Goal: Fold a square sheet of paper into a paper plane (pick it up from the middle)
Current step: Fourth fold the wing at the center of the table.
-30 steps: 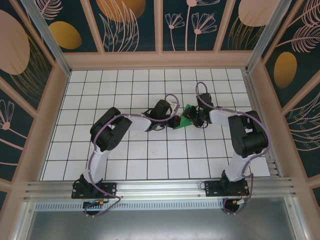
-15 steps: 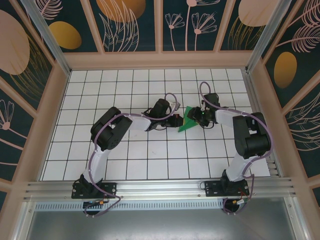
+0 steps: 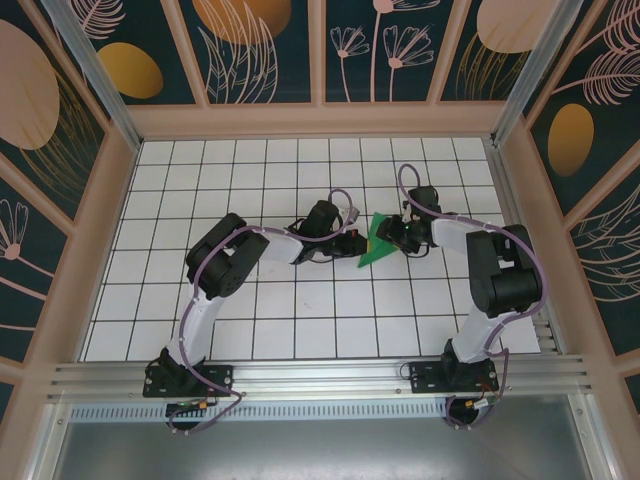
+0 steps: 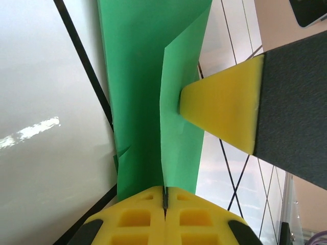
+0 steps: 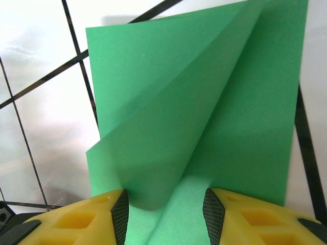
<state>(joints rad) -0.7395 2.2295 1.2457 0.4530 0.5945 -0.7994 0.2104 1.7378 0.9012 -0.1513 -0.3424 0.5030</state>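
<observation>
A robot test cell in a lab: I work on a white table point(image 3: 170, 300) ruled in a black grid, my two arms point(image 3: 215, 265) bolted to an aluminium rail point(image 3: 320, 378) at its near edge, purple cables point(image 3: 183, 325) looping along them. A wooden frame point(image 3: 320, 120) boxes the table in, its walls point(image 3: 255, 50) dark panels painted with leaves, flowers and orange discs.
</observation>
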